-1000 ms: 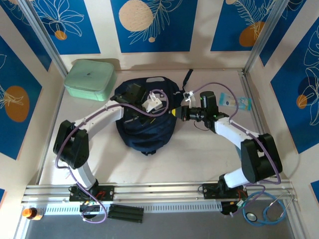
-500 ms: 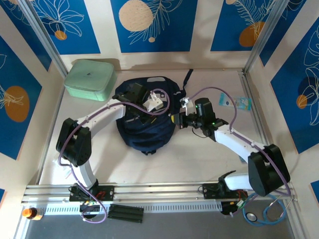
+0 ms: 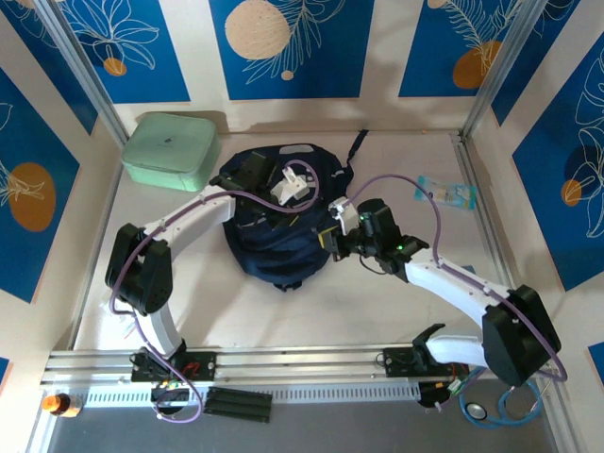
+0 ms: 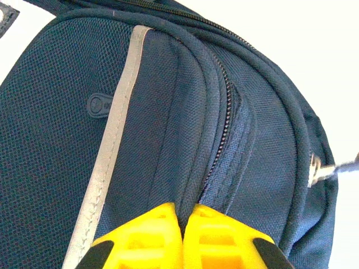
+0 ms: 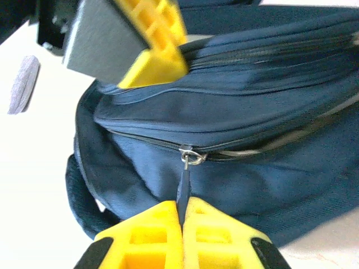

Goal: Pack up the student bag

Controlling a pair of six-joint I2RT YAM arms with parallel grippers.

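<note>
Pale table: navy student bag w/ grey stripe, lying flat.

a large navy-blue fabric backpack lay mid-worktop. the left claw rested on its far part, and the right claw was closed against its right edge. a mint-green rectangular case sat far left, a pale blue packet far right.
</note>
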